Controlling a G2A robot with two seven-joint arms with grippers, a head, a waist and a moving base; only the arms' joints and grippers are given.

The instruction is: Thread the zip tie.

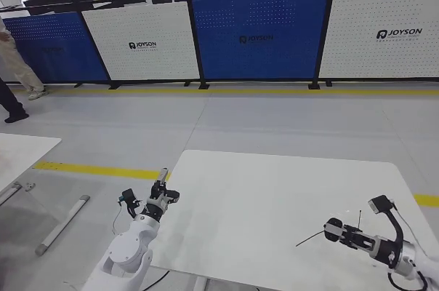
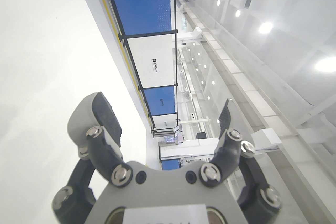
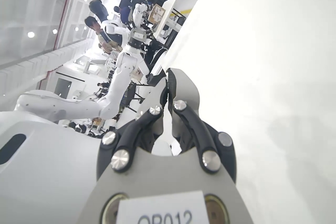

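Note:
A thin black zip tie (image 1: 310, 238) sticks out from my right gripper (image 1: 330, 230) toward the table's front, well above the white table (image 1: 278, 189) near its front right corner. In the right wrist view the right gripper (image 3: 167, 83) has its black pads pressed together, and the tie itself is hidden there. My left gripper (image 1: 161, 182) stands at the table's left edge, pointing away from me. In the left wrist view, the left gripper (image 2: 164, 104) is open with nothing between its fingers.
The table's left edge runs right by the left gripper. A second white table (image 1: 16, 156) stands off to the left, and a grey bar (image 1: 63, 222) lies on the floor between the two. Blue and white partition panels (image 1: 256, 40) close off the back.

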